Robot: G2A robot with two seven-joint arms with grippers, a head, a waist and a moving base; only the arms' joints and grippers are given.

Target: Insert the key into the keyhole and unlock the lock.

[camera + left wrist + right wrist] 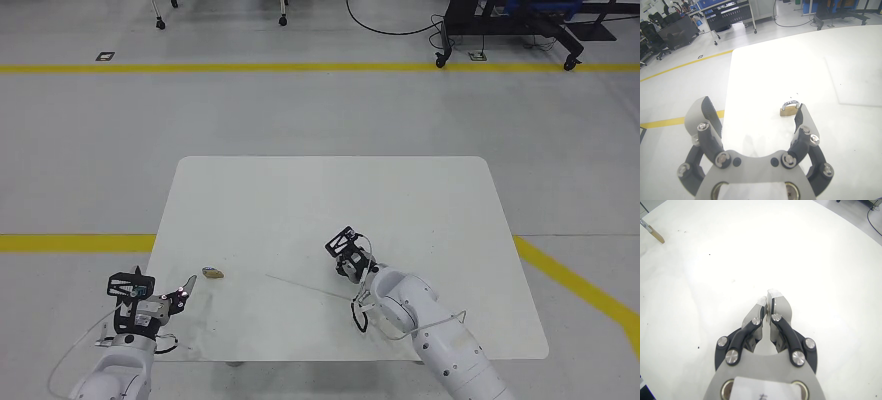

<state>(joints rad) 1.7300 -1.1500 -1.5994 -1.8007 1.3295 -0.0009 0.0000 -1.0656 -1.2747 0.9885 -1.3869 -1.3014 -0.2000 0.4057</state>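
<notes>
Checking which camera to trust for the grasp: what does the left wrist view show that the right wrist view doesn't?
Left wrist view: the left hand, open and empty, and a yellow floor line. Right wrist view: the right hand shut on a thin metal piece, probably the key. Both: the brass padlock lying on the white table.

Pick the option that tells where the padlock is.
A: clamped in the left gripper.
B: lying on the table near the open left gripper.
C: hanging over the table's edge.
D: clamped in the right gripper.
B: the padlock lies on the table, just beyond the left gripper, which is open and holds nothing.
</notes>
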